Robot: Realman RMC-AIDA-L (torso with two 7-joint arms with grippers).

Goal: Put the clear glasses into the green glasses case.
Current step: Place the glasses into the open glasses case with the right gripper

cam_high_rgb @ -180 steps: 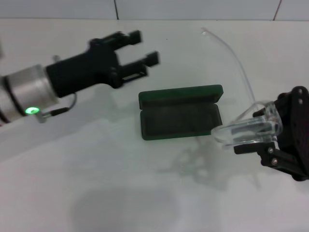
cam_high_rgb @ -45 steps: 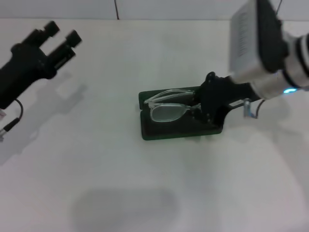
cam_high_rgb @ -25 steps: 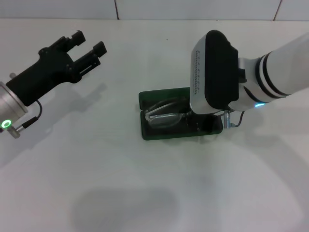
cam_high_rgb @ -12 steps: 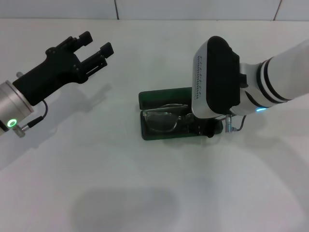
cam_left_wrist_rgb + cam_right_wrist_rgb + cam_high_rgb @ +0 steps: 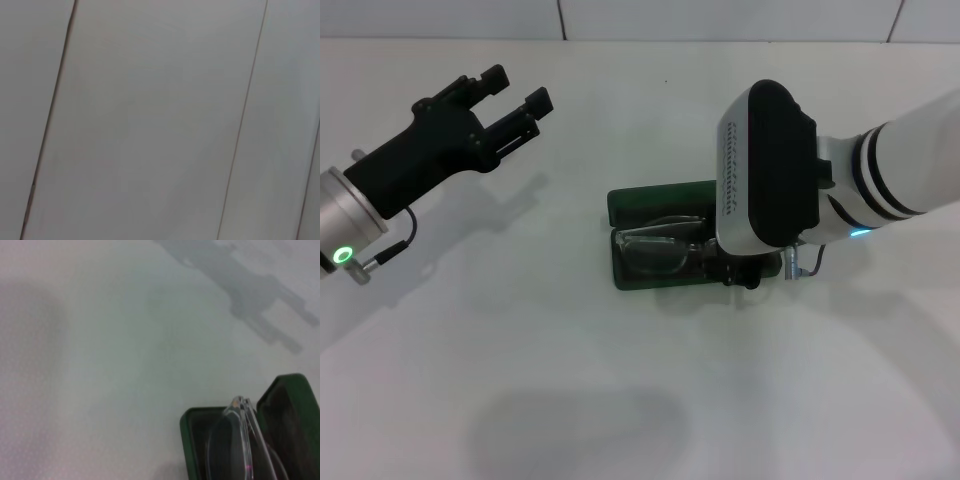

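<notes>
The right gripper (image 5: 738, 272) is down low at the right end of the green glasses case (image 5: 650, 205). The big white arm part covers it, so I cannot tell if it is holding on or has let go. The clear glasses (image 5: 660, 248) lie inside the bottom half of the case, folded flat, with one lens showing at the left end. In the right wrist view the clear glasses (image 5: 240, 440) rest in the dark green tray of the case (image 5: 192, 430), and the lid stands up just beside them. I think the gripper is that low so the glasses can settle all the way into the tray and not stick out over the rim. The lid is open and leans back, away from the robot, so nothing blocks the tray. The left gripper (image 5: 515, 95) hangs in the air well off to the left, with its two fingers spread apart and nothing between them. I think it waits there so it does not bump the working arm. The white table (image 5: 620, 390) is all around the case. The right arm itself hides the right end of the case, so I cannot see how the glasses sit there.
</notes>
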